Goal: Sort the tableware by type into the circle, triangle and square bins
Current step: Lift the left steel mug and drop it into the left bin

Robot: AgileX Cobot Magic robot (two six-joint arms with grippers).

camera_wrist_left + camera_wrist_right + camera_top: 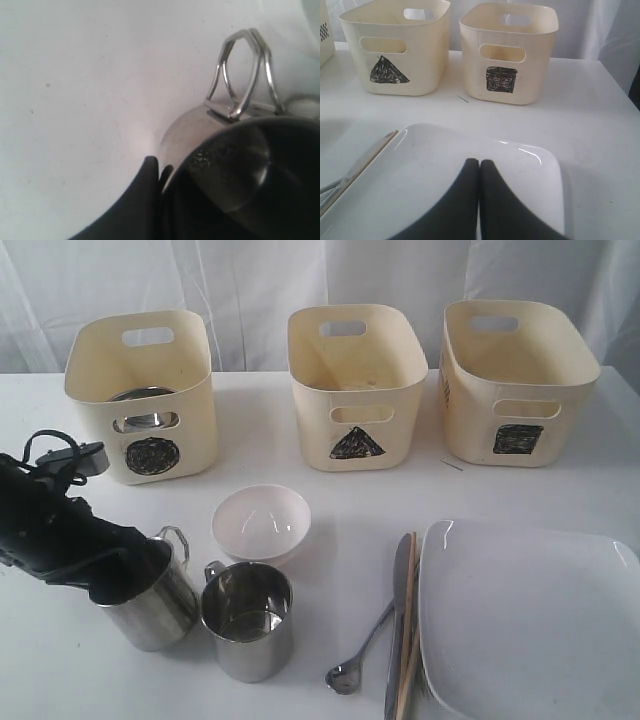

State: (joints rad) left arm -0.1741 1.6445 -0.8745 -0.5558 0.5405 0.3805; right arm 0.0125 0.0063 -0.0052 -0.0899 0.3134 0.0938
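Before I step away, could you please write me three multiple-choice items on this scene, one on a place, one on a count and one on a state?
1. Where is the steel bowl?
A. in the circle bin
B. in the triangle bin
C. on the white plate
2. How many steel mugs are in view?
A. one
B. two
C. three
3. How does the right gripper stand?
A. wide open
B. shut on a spoon
C. shut, holding nothing
Answers: 1 A, its rim shows inside the circle-marked tub; 2 B, one stands free and the left gripper holds the other; 3 C, its fingers meet with nothing between.
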